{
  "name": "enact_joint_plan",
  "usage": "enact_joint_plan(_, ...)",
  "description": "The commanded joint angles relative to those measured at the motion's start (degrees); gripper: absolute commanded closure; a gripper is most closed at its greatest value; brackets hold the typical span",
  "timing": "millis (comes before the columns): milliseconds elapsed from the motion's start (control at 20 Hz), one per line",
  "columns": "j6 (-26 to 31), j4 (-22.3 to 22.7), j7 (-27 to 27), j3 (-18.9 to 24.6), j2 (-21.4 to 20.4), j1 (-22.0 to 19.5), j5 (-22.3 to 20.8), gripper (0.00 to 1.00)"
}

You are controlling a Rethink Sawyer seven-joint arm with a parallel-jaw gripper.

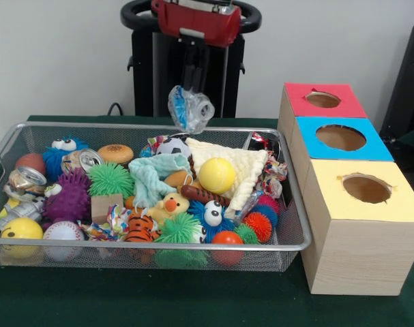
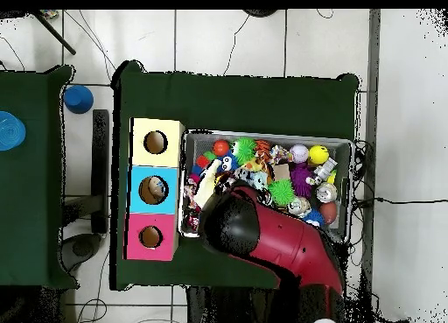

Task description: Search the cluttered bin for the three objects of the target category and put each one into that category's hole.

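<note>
hanging from hand [image 1: 191,87]: clear plastic bottle [image 1: 190,109], lifted above bin [image 1: 297,225]

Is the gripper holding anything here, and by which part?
Yes: the gripper holds a clear plastic bottle by its upper side, above the bin.

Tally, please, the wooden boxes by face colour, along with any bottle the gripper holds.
Red-faced box: 1
Blue-faced box: 1
Yellow-faced box: 1
Plastic bottle hanging from the gripper: 1
Total: 4
</note>
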Motion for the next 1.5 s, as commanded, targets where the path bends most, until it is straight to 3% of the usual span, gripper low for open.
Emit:
enact_joint_plan(50, 9.1, 2.0, 16.5, -2.5, -1.4, 3.4, 3.7, 1.0)
enact_joint_plan(750, 12.9, -1.2, 19.9, -8.0, 1.2, 11.2, 7.8, 1.0)
enact_joint_plan(1500, 12.0, -1.2, 25.3, -11.8, 4.3, 20.0, 13.0, 1.0)
